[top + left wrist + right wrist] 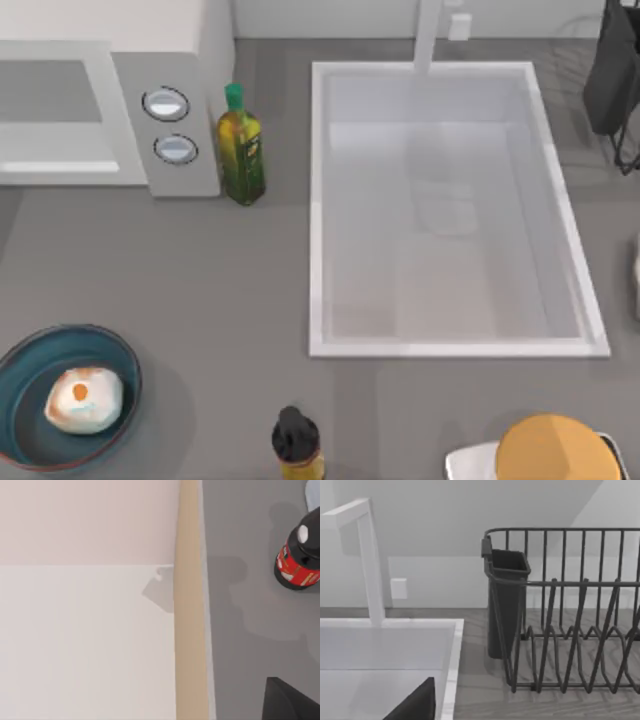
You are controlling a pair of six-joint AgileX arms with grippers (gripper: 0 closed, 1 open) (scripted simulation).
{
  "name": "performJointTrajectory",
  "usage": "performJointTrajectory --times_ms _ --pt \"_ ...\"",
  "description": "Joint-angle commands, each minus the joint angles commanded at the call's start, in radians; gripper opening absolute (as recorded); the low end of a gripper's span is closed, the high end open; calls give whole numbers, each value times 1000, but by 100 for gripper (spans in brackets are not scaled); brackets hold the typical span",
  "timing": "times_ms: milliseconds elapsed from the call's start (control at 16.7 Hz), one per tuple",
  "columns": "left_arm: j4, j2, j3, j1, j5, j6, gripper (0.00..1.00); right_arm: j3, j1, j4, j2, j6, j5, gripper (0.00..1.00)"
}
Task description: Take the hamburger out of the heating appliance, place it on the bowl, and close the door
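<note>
Left end effector [287,702] nearest the lens as a dark corner; the hamburger sits in the bowl.
Left wrist view: a red-labelled bottle [298,560] stands well apart from that end effector on the grey desk [240,630]; whether it is open or closed cannot be told. Right wrist view: the right end effector [415,706], state likewise untellable, hangs just beside the sink [380,650], with the dish rack [570,610] beyond. Top view: the hamburger [84,399] rests inside the bowl [30,352], in neither end effector's hold. It looks soft, light and squashable, best held gently by its sides. The heating appliance [185,60] has its door [50,150], a stiff panel, apparently open.
</note>
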Motion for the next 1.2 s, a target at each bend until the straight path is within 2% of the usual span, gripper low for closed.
performJointTrajectory --times_ms 180,600,960,1200 --pt "70 23 -53 1 1 0 0 0 0 0 0 0 0 100" --pt "363 115 -248 7 4 5 0 0 0 0 0 0 0 100" --pt "375 114 -262 1 4 3 0 0 0 0 0 0 0 100" --pt "434 14 -376 -54 -23 -58 0 0 0 0 0 0 0 100"
